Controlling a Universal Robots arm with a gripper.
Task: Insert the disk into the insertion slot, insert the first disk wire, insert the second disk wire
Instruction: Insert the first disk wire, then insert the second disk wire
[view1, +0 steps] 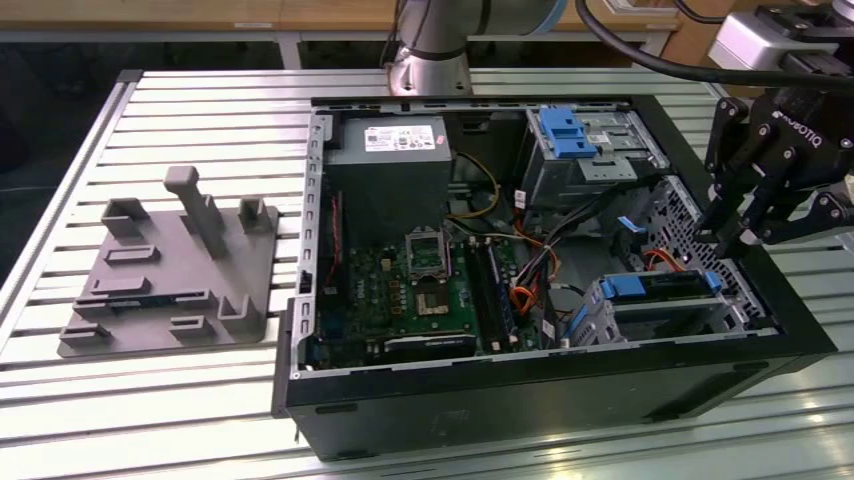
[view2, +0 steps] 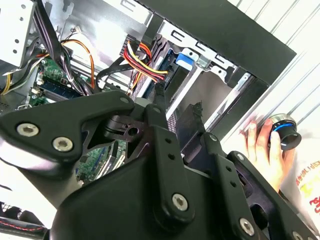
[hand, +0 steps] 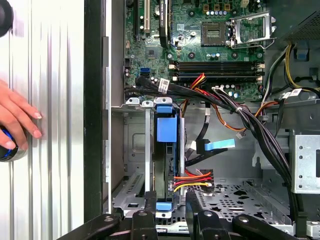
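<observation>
The disk (view1: 657, 287), silver in a bright blue frame, sits in the insertion slot (view1: 674, 312), a perforated silver cage at the exterior view's lower right of the open computer case. The first wrist view looks down on the disk (hand: 166, 131) edge-on inside the insertion slot (hand: 131, 145). My gripper (view1: 731, 245) hangs just above the cage, open, its fingers (hand: 150, 212) standing on either side of the disk's near end. A red, yellow and black wire (hand: 192, 180) lies against the disk; I cannot tell if it is plugged in. A blue-tabbed wire (hand: 220, 144) lies loose nearby.
A person's hand (hand: 17, 120) rests on the table outside the case wall, on a round blue and black knob (view2: 282, 132). Inside the case are a motherboard (view1: 427, 290), cable bundles and a taller grey bay with a blue latch (view1: 574, 135). A grey fixture plate (view1: 174, 270) lies beside the case.
</observation>
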